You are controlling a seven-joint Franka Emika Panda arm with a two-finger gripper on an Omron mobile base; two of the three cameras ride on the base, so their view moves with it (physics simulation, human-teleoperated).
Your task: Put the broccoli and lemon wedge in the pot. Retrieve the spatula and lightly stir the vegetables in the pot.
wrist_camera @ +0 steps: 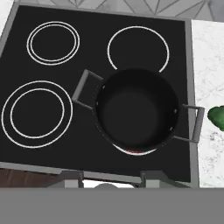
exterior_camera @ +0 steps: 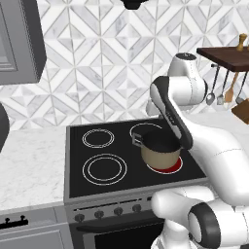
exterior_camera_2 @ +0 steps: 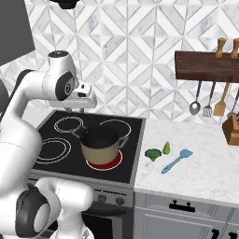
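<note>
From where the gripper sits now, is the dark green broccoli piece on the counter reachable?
Probably yes. The dark green lumpy broccoli lies in the open on the white marble counter, just right of the black stove. The gripper hangs over the stove's front, with the tan pot below its path.

Domestic kitchen, rendered. Black four-ring stove [exterior_camera_2: 88, 140] with front knobs, set into a white marble tabletop [exterior_camera_2: 196, 172] over grey drawers. Patterned tile wall [exterior_camera_2: 135, 56]; wooden rack [exterior_camera_2: 205, 65] hung with utensils; pot [exterior_camera_2: 100, 144] on the stove.
</note>
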